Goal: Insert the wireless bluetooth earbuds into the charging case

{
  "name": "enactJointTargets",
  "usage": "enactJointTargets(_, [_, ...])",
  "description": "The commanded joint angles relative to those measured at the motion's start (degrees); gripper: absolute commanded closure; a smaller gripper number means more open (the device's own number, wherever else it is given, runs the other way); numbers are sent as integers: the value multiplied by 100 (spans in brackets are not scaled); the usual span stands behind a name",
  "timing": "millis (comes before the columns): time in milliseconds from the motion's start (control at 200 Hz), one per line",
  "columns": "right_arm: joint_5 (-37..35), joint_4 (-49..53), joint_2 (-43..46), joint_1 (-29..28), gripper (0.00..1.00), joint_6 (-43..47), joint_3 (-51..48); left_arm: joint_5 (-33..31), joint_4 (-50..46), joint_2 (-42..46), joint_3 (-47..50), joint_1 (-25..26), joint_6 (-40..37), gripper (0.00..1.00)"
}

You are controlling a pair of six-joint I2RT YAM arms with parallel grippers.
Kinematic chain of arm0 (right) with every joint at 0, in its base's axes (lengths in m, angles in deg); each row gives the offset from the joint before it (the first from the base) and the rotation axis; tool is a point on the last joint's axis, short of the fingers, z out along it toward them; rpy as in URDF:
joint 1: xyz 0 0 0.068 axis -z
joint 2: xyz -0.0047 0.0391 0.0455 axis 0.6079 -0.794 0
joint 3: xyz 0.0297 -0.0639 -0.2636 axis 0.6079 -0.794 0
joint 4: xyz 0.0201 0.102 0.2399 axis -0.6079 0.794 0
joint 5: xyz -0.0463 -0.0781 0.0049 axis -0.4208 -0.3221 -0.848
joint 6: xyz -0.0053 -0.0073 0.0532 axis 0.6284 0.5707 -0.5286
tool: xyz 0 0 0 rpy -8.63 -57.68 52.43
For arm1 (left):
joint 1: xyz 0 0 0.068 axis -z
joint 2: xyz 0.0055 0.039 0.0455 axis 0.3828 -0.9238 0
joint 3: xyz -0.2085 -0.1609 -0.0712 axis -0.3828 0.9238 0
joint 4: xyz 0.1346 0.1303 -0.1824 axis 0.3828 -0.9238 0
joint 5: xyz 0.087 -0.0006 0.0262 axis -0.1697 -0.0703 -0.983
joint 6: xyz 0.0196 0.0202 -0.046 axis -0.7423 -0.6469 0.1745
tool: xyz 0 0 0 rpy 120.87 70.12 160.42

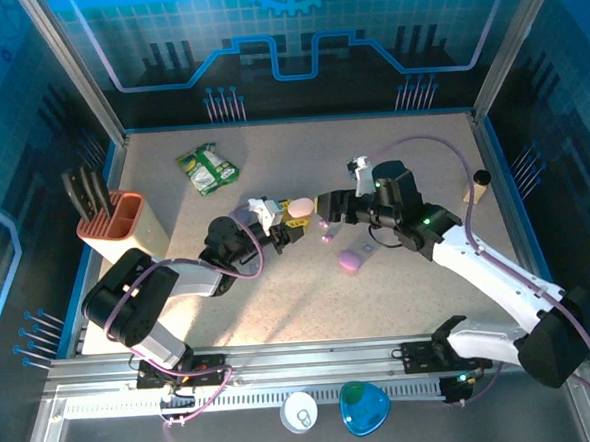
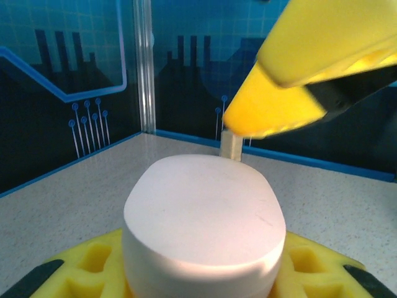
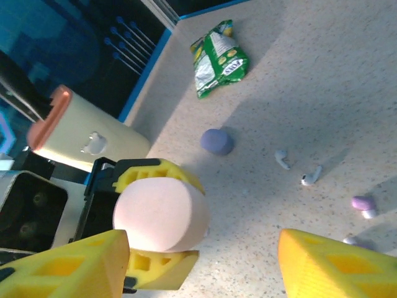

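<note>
From above, the left end effector (image 1: 280, 225) is clamped on a pink case (image 1: 299, 209) mid-table, with the right end effector (image 1: 326, 209) just beside it; a purple case (image 1: 351, 262) lies on the table (image 1: 280, 302) nearer the arms.

Left wrist: the pale case sits gripped between yellow pads (image 2: 304, 248) — a yellow finger (image 2: 279, 99) of the right end effector hovers above it.

Right wrist: its fingers stand apart, holding nothing, the pink case just ahead. Two white earbuds (image 3: 282, 159) and two lavender earbuds (image 3: 361, 202) lie loose on the table — well apart from that case.
</note>
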Motion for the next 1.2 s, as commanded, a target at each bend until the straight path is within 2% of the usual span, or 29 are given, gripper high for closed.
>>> enactJointTargets(0, [1505,-1385,-107,320,37,-1182,-565,415,526,65,-151,-16,318,70])
enactJointTargets(175, [2381,-2846,-512,426,37,-2107,-922,551,524,56,-239,-13,345,70])
enactJointTargets(330, [2607,-4254,-916,395,39,-3042,-1304,630,520,1,-251,9,340,70])
enactJointTargets(420, [2643,-4622,-1123,365,42,-3320,-1410,628,531,-18,-240,21,332,70])
enactJointTargets(485, [2639,-4712,-1215,361,49,-3382,-1455,625,522,-14,-231,22,326,70])
enactJointTargets(585, [2601,-4743,-1233,361,68,-3434,-1487,537,523,-14,-210,20,277,70])
enactJointTargets(705, [2533,-4641,-1202,395,81,-3412,-1491,390,526,-109,-170,13,153,68])
enactJointTargets(765, [2458,-4446,-1146,431,82,-3318,-1478,346,526,-141,-153,1,111,60])
enactJointTargets(850, [2274,-4051,-1023,511,82,-3069,-1465,268,518,-149,-95,-6,69,40])
enactJointTargets(905, [2052,-3551,-916,594,82,-2757,-1452,236,447,-106,-38,-30,7,27])
enactJointTargets(965, [1698,-2911,-818,714,81,-2319,-1415,196,188,-1,27,-42,-147,18])
enactJointTargets(1096, [657,-1863,-849,1073,81,-1551,-1399,103,-1018,419,128,-47,-650,8])
enactJointTargets(1191, [266,-1797,-1171,1352,81,-1386,-1324,-26,-1869,751,170,-45,-846,4])
